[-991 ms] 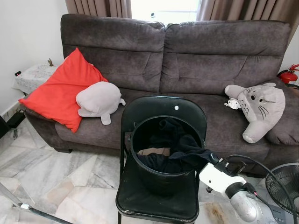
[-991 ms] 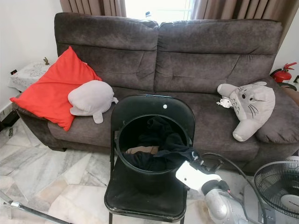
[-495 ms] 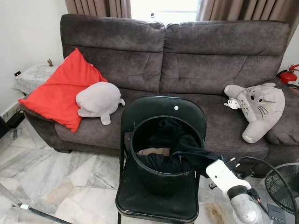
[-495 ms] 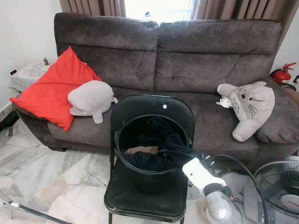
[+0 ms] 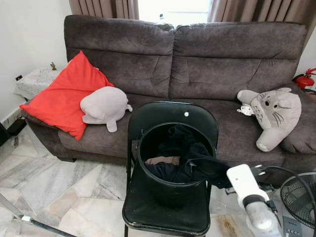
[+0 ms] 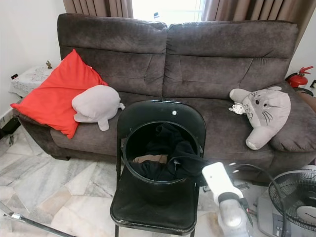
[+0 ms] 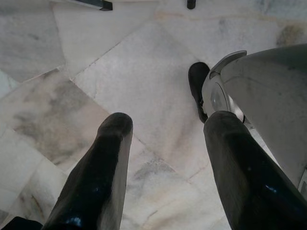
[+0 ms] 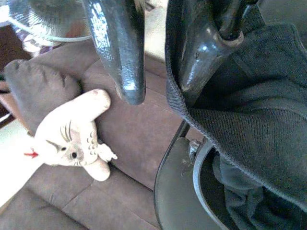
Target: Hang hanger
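Note:
A black bucket full of dark clothes stands on a black folding chair in front of the sofa. My right gripper is at the bucket's right rim, open, with one finger inside a dark knit garment. The garment stretches from the bucket out over the rim and covers the fingers in the eye views. In the right wrist view the cloth hangs around one black finger, and something black and hook-like sticks up behind it. I cannot make out a hanger for sure. My left gripper hangs open above the marble floor.
A grey sofa behind the chair holds a red cushion, a grey plush and a cat-like plush. A floor fan stands at the right. A metal bar lies low on the left.
My right arm has drawn to the right and toward me, pulling the dark garment farther out over the bucket's rim. The chair and bucket have stayed put.

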Tool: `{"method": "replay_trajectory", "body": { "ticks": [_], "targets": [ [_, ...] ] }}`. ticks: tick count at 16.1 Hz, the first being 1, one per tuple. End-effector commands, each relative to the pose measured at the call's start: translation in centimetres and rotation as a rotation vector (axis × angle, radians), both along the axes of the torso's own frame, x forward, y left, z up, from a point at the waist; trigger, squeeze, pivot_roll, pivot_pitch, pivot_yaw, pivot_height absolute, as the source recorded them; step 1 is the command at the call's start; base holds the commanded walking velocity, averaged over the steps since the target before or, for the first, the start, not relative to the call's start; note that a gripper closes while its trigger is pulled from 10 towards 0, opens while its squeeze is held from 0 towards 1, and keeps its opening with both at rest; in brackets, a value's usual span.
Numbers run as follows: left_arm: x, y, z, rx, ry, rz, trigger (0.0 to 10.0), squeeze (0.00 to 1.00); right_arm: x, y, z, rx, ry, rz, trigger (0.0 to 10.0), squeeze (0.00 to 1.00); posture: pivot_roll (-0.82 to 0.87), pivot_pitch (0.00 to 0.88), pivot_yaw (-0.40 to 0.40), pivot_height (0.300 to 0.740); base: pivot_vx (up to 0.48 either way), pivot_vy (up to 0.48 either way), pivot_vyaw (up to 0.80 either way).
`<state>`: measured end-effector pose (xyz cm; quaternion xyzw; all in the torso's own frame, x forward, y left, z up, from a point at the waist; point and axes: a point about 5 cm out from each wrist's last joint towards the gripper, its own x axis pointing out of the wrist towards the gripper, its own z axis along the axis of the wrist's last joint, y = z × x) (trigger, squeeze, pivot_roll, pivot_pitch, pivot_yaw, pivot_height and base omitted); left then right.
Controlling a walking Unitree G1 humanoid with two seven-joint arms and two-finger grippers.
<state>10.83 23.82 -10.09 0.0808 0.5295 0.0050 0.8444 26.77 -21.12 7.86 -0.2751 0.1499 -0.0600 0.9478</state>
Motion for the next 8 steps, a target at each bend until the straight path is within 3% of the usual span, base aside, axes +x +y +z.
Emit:
{"method": "replay_trajectory", "body": {
  "ticks": [1, 4, 8],
  "targets": [
    [-0.4, 0.3, 0.0, 0.008, 0.017, -0.007, 10.0, 0.00, 0.3, -0.2, 0.1, 0.051, 0.008, -0.039, 10.0, 0.00, 0.00, 0.000, 0.034, 0.740, 0.000, 0.000, 0.00],
    [-0.4, 0.3, 0.0, 0.008, 0.018, -0.007, 10.0, 0.00, 0.5, -0.1, -0.2, 0.116, 0.031, -0.063, 10.0, 0.00, 0.01, 0.000, 0.033, 0.740, 0.000, 0.000, 0.00],
    [-0.4, 0.3, 0.0, 0.008, 0.019, -0.006, 10.0, 0.00, 0.2, 0.8, -1.2, 0.134, 0.123, 0.005, 10.0, 0.00, 0.01, 0.000, 0.032, 0.740, 0.000, 0.000, 0.00]
  ]
}}
